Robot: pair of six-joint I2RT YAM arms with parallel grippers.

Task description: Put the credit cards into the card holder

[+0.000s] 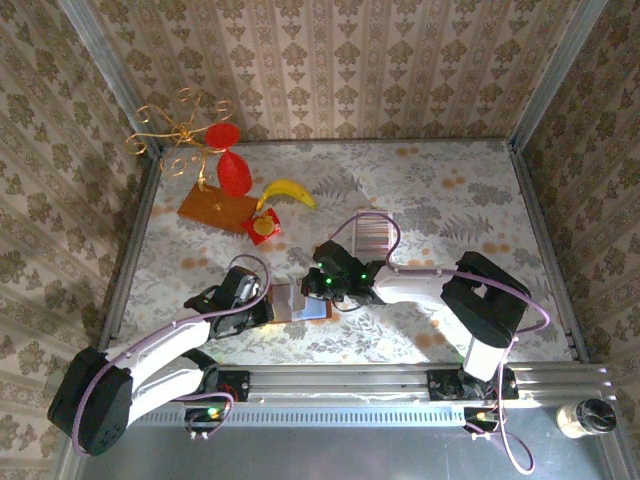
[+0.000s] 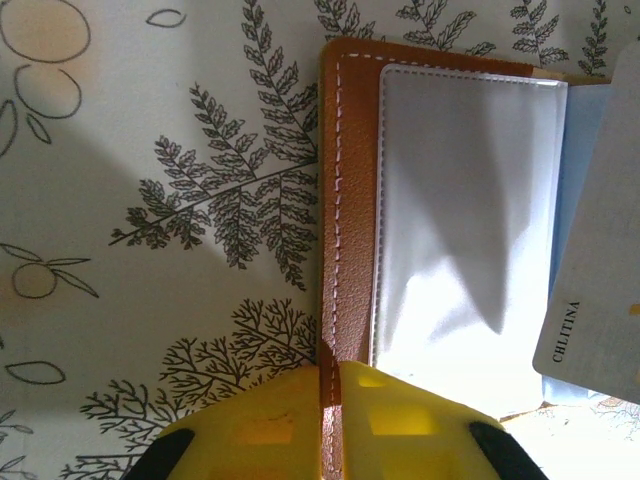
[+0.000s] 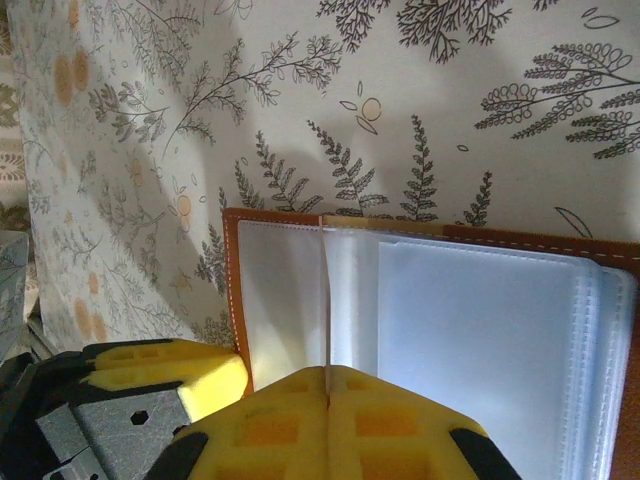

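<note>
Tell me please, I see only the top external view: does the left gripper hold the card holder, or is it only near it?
Observer: It holds it. In the left wrist view the left gripper is shut on the brown leather edge of the card holder.
Operator: And the right gripper?
Observer: In the right wrist view the right gripper is shut on a thin pale sheet, seen edge-on over the open holder. I cannot tell whether it is a card or a sleeve.
Operator: Is any card at the holder?
Observer: Yes. The left wrist view shows a pale printed card, tilted, overlapping the holder's pale blue inside.
</note>
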